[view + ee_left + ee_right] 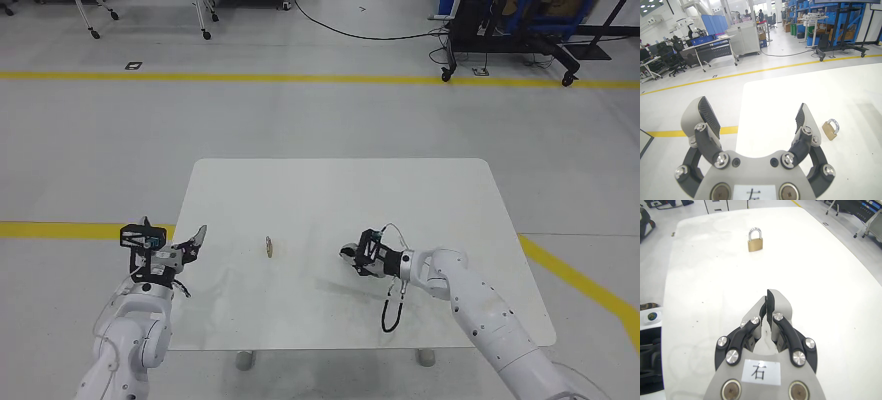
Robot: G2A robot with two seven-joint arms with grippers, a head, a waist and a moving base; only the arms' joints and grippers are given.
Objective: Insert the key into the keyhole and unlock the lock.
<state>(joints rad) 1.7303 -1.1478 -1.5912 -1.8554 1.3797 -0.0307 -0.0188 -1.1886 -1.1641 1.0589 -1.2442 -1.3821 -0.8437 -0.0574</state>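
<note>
you see a white table on grey floor with yellow lines; brass padlock left of centre. left gripper wide open, empty; right gripper pinched closed.

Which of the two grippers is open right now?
The left gripper: its fingers stand wide apart with nothing between them. The right gripper has its fingers pressed together, pointing toward the padlock.
</note>
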